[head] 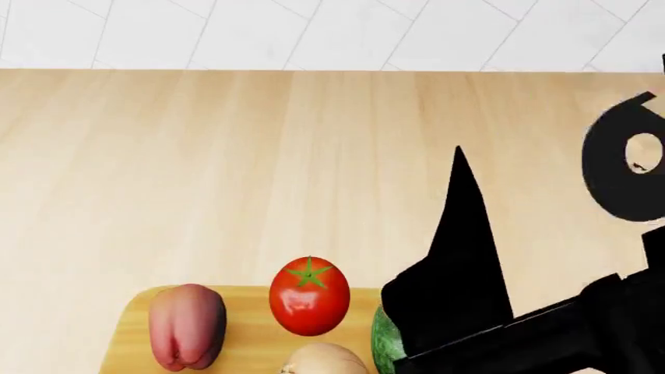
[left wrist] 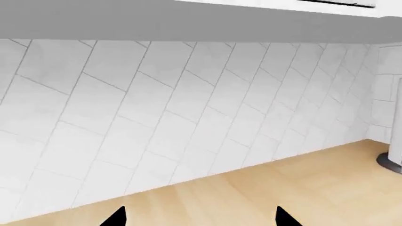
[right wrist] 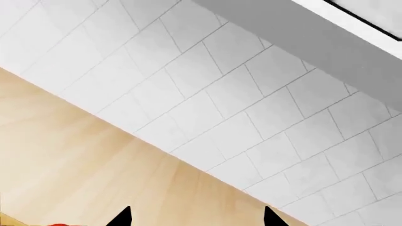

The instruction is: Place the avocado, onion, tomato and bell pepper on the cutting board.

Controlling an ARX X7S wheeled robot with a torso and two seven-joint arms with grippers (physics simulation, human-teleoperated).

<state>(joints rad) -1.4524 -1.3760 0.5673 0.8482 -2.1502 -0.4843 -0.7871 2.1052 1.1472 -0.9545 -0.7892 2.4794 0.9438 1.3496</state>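
- The cutting board (head: 249, 343) lies at the head view's 6 o'clock edge, on the pale wooden countertop (head: 208, 171); only its far part shows.
- The bell pepper (head: 187, 326) rests on the board toward 7 o'clock, crease facing the camera.
- The tomato (head: 310, 296) stands just beside the pepper on its 3 o'clock side, at the board's far edge, green calyx up.
- The onion (head: 324, 360) sits at the tomato's 6 o'clock, cut off by the frame edge; whether the 2 touch cannot be told.
- The avocado (head: 385, 347) shows as a green sliver at the tomato's 4 o'clock, mostly hidden behind the right gripper (head: 457, 257).
- That gripper's black body fills the head view's 4 to 5 o'clock area, 1 pointed finger aimed toward 12 o'clock. In the right wrist view (right wrist: 196, 217) its 2 fingertips stand spread with nothing between them, over bare countertop and facing the tiled wall (right wrist: 207, 103).
- The left gripper (left wrist: 199, 217) appears only in its wrist view: 2 fingertips set wide apart, holding nothing, pointed at wall and countertop.
- A grey-based object (left wrist: 390, 160) stands on the countertop by the wall; it is cut off and cannot be identified.
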